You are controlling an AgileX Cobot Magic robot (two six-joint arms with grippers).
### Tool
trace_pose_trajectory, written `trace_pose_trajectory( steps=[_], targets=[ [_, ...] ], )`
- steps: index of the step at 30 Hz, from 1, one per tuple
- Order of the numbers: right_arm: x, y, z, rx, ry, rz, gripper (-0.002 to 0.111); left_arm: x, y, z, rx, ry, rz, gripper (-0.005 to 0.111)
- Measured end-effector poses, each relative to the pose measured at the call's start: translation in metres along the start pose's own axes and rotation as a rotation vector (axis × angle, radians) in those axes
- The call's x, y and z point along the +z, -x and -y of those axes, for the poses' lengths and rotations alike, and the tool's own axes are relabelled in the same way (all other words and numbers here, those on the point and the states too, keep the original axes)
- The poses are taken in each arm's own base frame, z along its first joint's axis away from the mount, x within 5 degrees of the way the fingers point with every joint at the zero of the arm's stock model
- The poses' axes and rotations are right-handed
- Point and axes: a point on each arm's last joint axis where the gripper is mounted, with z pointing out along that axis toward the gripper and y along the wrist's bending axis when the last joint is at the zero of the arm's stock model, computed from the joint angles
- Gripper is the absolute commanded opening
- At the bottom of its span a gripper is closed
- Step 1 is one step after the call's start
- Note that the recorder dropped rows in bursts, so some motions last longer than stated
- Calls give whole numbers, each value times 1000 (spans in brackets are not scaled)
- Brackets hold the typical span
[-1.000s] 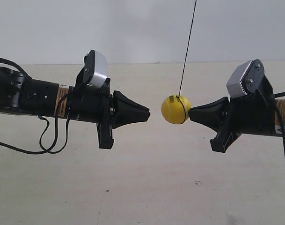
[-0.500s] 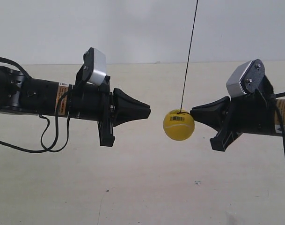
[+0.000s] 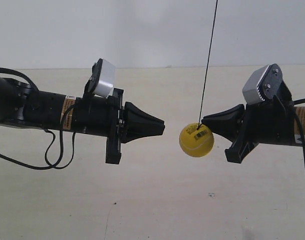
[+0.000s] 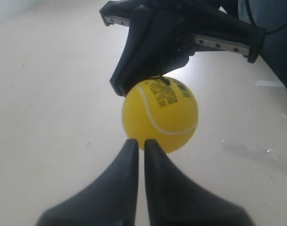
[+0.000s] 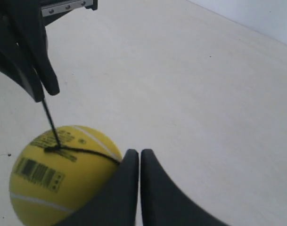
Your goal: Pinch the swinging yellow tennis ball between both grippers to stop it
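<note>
The yellow tennis ball (image 3: 196,141) hangs on a thin dark string (image 3: 208,65), its barcode sticker facing the exterior view. It sits just below and beside the tip of my right gripper (image 3: 205,121), the arm at the exterior view's right, which is shut. In the right wrist view the ball (image 5: 58,179) lies against the side of the shut right gripper (image 5: 139,153). My left gripper (image 3: 162,125) is shut and points at the ball from a short gap away. The left wrist view has the ball (image 4: 159,115) just beyond the left gripper (image 4: 139,142).
A pale beige tabletop (image 3: 152,200) lies below both arms, with a white wall behind. Loose black cables (image 3: 52,150) hang under the arm at the exterior view's left. Grey-white cameras (image 3: 104,77) sit on top of each wrist.
The ball has swung rightward and lower, from level with the right tip to just under it. The left arm has shifted slightly right and down. Both grippers stayed shut.
</note>
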Motion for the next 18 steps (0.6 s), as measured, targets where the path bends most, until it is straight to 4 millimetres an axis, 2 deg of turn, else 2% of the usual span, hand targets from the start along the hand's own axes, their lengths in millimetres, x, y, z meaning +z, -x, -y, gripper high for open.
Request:
trace_pose_trajectory(
  steps=[8, 18],
  targets=[
    [0, -1, -1, 9, 10, -7, 0, 17, 3, 10, 24, -30, -33, 5],
    [0, -1, -1, 15, 13, -9, 0, 19, 3, 10, 23, -21, -42, 5]
  ],
)
